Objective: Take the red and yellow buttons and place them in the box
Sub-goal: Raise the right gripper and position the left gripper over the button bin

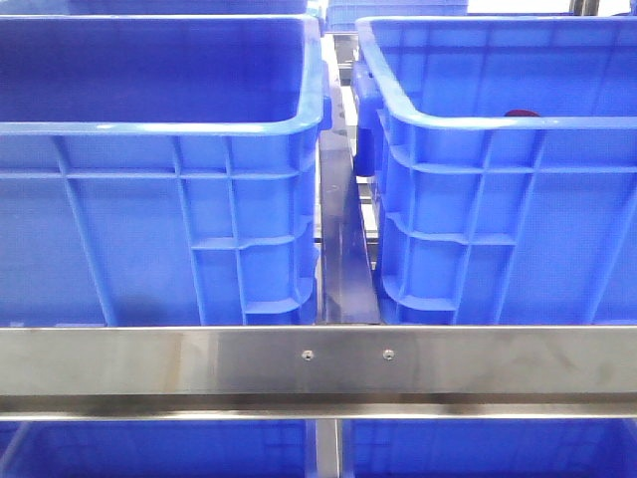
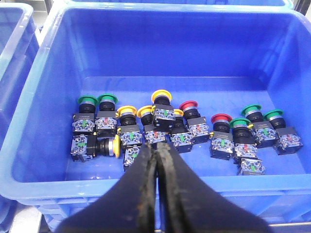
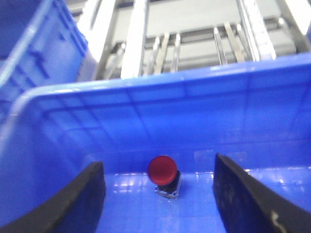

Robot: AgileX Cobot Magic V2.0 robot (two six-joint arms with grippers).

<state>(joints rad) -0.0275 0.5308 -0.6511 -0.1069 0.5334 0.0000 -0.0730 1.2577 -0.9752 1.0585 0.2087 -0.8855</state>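
In the left wrist view a blue crate (image 2: 29,116) holds several push buttons with yellow caps (image 2: 161,95), red caps (image 2: 188,105) and green caps (image 2: 87,100). My left gripper (image 2: 156,145) is shut and empty, above the crate's near rim, its tips over the middle of the pile. In the right wrist view another blue box (image 3: 194,107) holds one red button (image 3: 162,169) standing on its floor. My right gripper (image 3: 158,162) is open and empty, its fingers (image 3: 92,194) on either side of the button and apart from it. Neither gripper shows in the front view.
The front view shows two tall blue crates, left (image 1: 149,219) and right (image 1: 518,219), with a narrow gap between them and a steel rail (image 1: 318,363) across the front. Metal frame bars (image 3: 136,39) stand beyond the right crate. Another crate (image 2: 12,43) stands beside the button crate.
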